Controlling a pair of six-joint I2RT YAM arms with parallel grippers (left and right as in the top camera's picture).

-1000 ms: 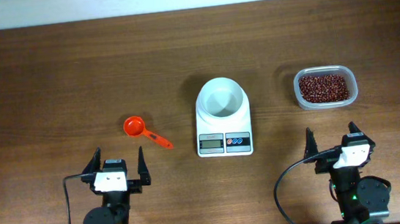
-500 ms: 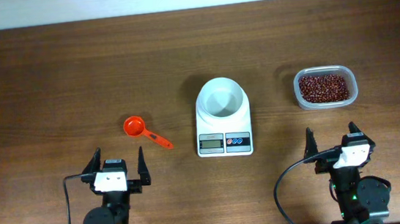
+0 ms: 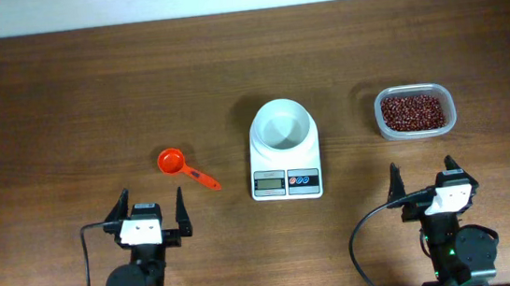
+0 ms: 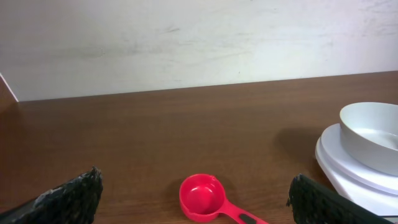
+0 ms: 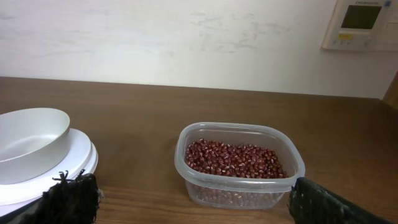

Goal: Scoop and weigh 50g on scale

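A: White digital scale with round bowl top (image 3: 284, 150) sits at the centre of your wooden tabletop (image 3: 64, 105). Reddish-brown beans (image 3: 412, 112) fill the clear rectangular plastic tub (image 3: 417, 135) toward the right edge.
B: Grippers?
A: Left gripper (image 3: 151, 206) and right gripper (image 3: 423, 176) both spread wide, empty, at the near edge.

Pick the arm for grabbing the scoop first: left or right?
Left. The orange scoop lies just ahead of the open left gripper, left of the scale. The right gripper, also open, sits on the scale's far side, facing the tub of beans.
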